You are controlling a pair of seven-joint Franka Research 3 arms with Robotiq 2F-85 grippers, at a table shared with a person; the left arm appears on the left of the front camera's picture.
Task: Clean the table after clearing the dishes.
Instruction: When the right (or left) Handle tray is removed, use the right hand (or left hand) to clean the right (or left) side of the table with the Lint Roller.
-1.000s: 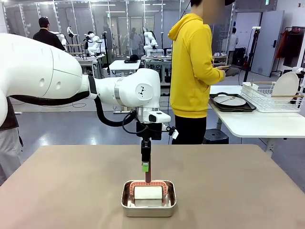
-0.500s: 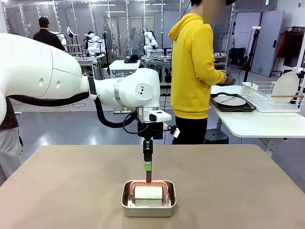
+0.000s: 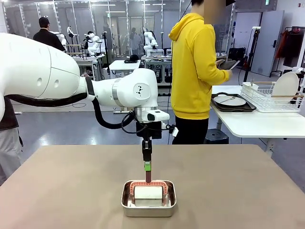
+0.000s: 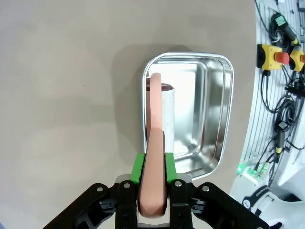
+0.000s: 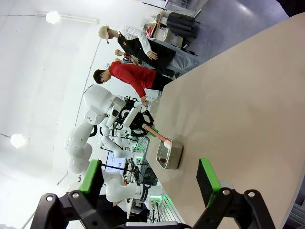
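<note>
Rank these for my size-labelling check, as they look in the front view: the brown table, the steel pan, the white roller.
1. Brown table
2. Steel pan
3. White roller, lying inside the pan

The roller lies in the pan, on the table, so nearness doesn't skew the ranking.

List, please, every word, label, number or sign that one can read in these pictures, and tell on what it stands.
No text can be read in any view.
Dark mark on the left arm: a round logo, no letters legible.
Yellow box with a red button: any print is too small to read.
</note>
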